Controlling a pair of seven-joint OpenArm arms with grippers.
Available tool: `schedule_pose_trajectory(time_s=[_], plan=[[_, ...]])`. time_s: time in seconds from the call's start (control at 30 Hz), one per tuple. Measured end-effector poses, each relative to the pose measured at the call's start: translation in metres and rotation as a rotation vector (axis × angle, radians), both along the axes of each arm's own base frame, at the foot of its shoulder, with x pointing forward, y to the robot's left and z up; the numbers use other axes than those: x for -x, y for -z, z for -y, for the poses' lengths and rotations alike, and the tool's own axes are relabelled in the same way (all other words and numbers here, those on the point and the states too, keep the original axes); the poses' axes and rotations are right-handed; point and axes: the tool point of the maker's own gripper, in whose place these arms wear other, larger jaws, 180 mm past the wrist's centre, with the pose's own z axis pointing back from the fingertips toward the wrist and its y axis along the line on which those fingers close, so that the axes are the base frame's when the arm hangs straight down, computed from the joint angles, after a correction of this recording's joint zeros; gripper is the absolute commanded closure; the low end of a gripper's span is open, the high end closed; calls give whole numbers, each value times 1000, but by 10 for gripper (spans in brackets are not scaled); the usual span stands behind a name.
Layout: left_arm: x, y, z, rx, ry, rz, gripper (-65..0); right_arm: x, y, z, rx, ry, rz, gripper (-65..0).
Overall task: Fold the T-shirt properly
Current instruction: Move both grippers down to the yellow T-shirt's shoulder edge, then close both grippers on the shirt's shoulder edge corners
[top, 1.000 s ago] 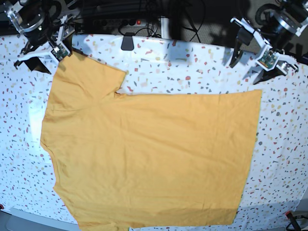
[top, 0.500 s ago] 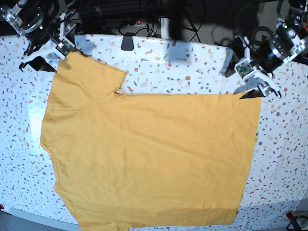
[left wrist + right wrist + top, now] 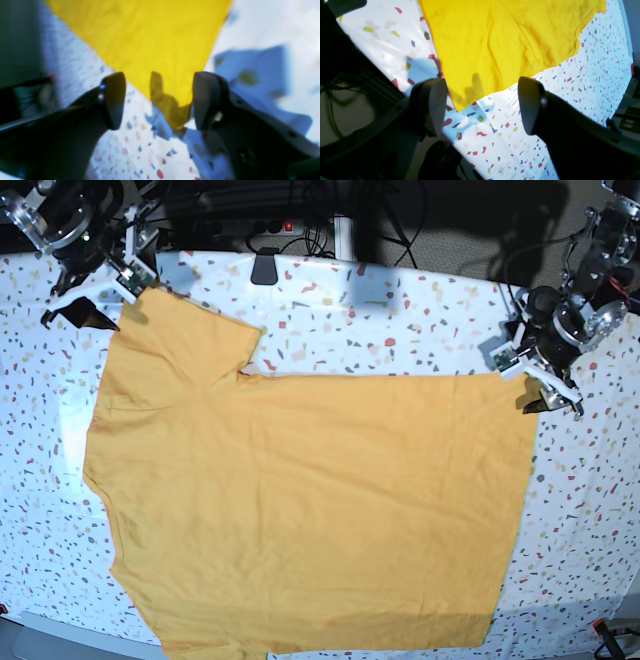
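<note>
The mustard-yellow T-shirt (image 3: 310, 500) lies spread flat on the speckled table cover, plain side up, with one sleeve (image 3: 185, 335) pointing to the far left. My left gripper (image 3: 530, 380) is low over the shirt's far right corner. In the left wrist view it (image 3: 160, 100) is open, and that corner (image 3: 175, 117) lies between its fingers, untouched. My right gripper (image 3: 100, 295) hovers at the tip of the sleeve. It (image 3: 481, 105) is open too, with the sleeve corner (image 3: 460, 102) just inside its left finger (image 3: 432, 105).
A black clip-like object (image 3: 265, 268) sits at the table's far edge, with a power strip (image 3: 280, 227) and cables behind it. The speckled cover (image 3: 590, 510) shows to the right of the shirt. The shirt's lower hem reaches the near table edge.
My left arm has swung down and inward from above the far right of the table to the shirt's far right corner. My right gripper has barely shifted at the sleeve.
</note>
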Motion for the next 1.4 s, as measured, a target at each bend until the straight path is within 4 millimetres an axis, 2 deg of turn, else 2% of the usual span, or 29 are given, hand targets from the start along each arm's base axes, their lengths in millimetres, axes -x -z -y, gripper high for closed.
schedule_pose_trajectory(time_s=[0.07, 0.13, 0.27, 0.43, 0.5, 0.63, 0.73, 0.87, 1.1, 1.27, 1.33, 1.4], plan=[[-2, 4, 0, -16, 9, 3, -311, -1, -1, -1, -6, -5, 5, -435], [-8, 4, 0, -15, 6, 7, -245, -1, -1, -2, -7, -6, 6, -435], [-5, 7, -1, -18, 2, -3, 0, -1, -1, -2, -8, -6, 6, -435], [-5, 7, -1, -20, 3, -3, 0, 3, 6, -9, -23, -72, -34, -435], [-6, 5, 0, -20, 5, 1, 0, -3, 9, -9, -39, -84, -29, -435], [-5, 1, 6, -9, 19, 8, 0, -19, 20, 19, 59, -50, -13, -434], [-5, -1, 9, -6, 27, 11, 0, -23, 28, 27, 54, -32, -21, -434], [-6, -3, 11, -3, 31, 17, 0, -17, 39, 18, 28, -85, -47, -434], [-6, -3, 11, -3, 30, 17, 0, 6, 82, 9, 128, -181, -158, -434], [-6, -4, 11, -5, 30, 18, 0, -17, 87, 3, 140, -178, -95, -434], [-6, -4, 11, -4, 30, 18, 0, -22, 89, 2, 149, -178, -97, -434], [-6, -4, 11, -5, 30, 18, 0, -22, 90, 1, 149, -181, -98, -404]])
